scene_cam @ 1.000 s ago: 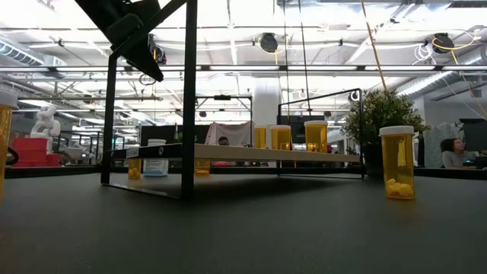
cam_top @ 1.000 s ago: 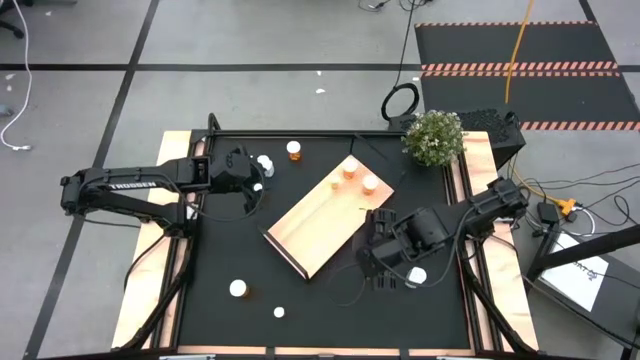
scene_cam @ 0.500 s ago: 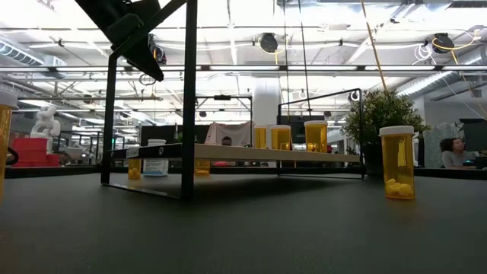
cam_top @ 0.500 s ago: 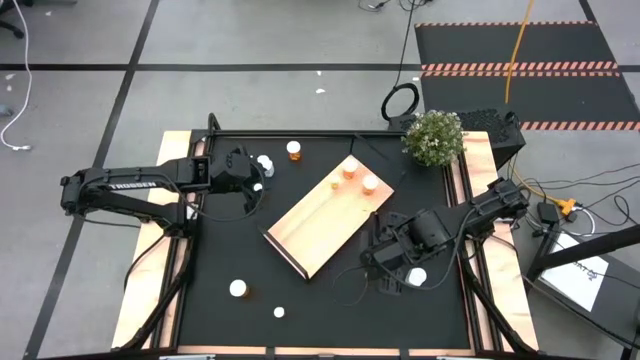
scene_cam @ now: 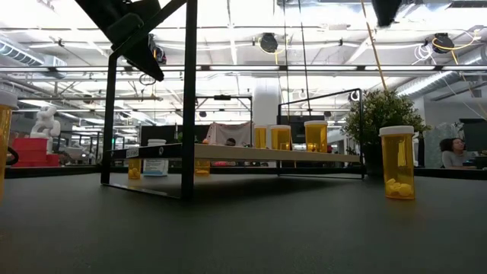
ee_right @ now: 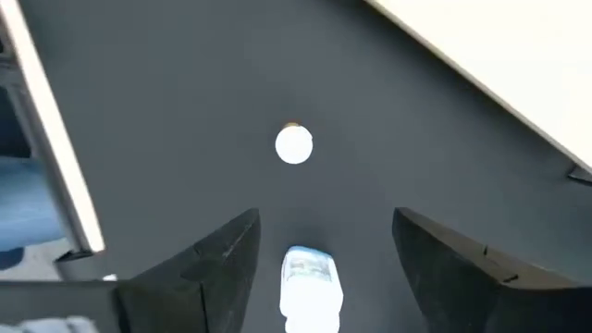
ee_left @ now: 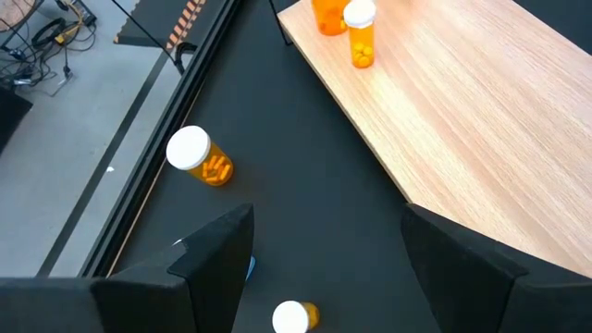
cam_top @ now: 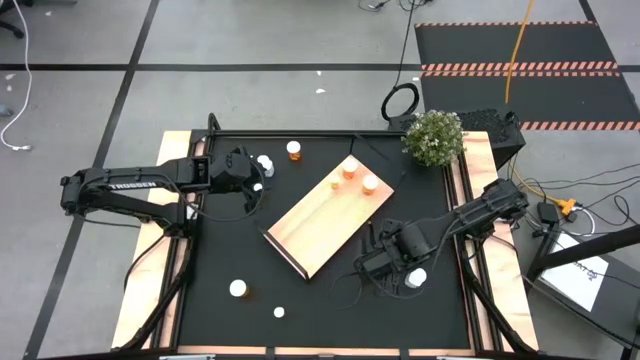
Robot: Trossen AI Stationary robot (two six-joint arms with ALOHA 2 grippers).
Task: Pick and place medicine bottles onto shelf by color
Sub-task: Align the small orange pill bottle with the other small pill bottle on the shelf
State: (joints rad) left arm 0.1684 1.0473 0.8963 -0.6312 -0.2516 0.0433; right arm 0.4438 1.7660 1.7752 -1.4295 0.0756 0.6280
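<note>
right now the right gripper hangs with its fingers spread wide and nothing held, a small white bottle lying between them and an orange white-capped bottle just beyond. the white one looks light, hard and apt to roll, so i'd pinch its body squarely. the left gripper waits open beside the shelf.

- In the high view the right gripper, beside the shelf, leaves the white bottle next to it in sight; that bottle runs off the right wrist picture's edge.
- In the left wrist view, an amber bottle near the shelf is cut by the edge.
- Labels on bottles under the shelf in the low view are too small to read.
</note>
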